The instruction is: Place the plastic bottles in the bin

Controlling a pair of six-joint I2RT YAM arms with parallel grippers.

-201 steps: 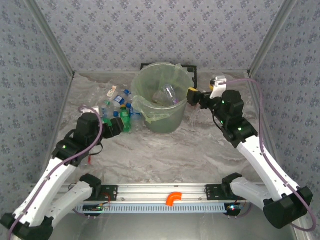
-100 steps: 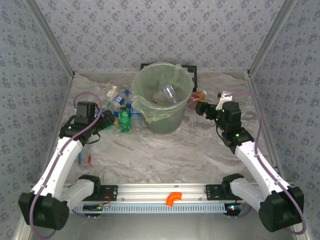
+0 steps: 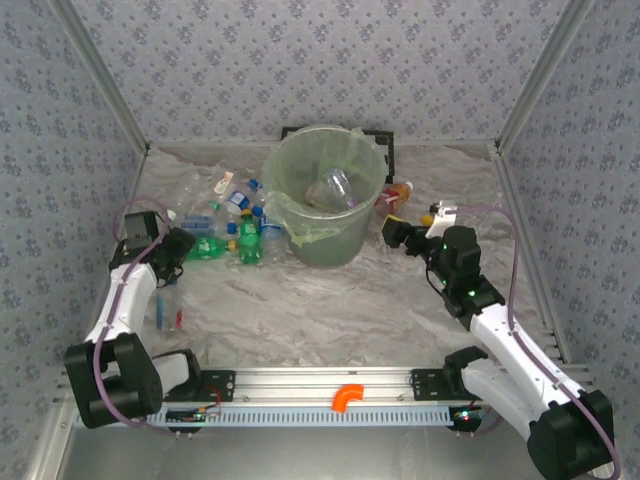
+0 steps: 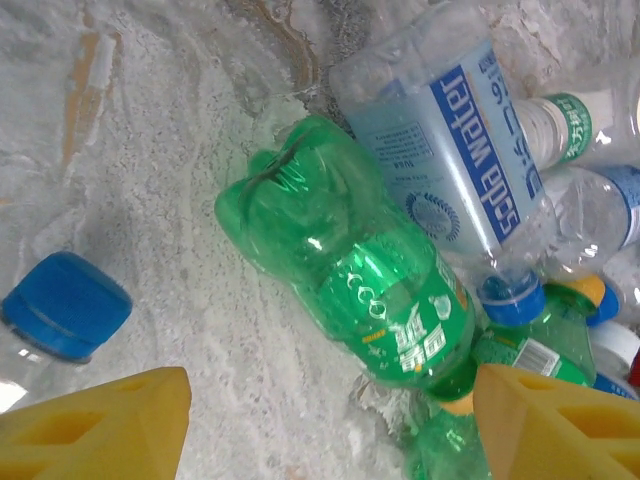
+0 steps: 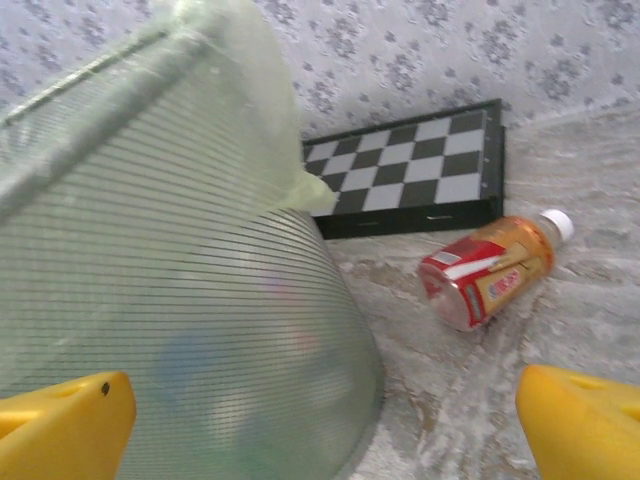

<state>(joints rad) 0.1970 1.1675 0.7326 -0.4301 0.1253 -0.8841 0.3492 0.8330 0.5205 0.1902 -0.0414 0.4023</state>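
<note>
We find left jaws spread, clear of the crushed green plastic bottle (image 4: 350, 290) lying at nine o'clock of the round translucent pale green bin (image 3: 330, 245); right jaws spread at its three o'clock

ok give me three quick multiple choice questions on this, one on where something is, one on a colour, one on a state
1. Where is the red-label bottle?
A. in the bin
B. on the table, right of the bin
C. in the left pile

2. What colour is the soda water bottle cap?
A. blue
B. red
C. yellow

3. How is the right gripper?
A. shut on a bottle
B. shut, empty
C. open, empty

Answers:
1 B, it lies on its side on the table near the checkerboard.
2 A, the cap at its neck is blue.
3 C, its fingertips stand wide apart, gripping nothing.
</note>
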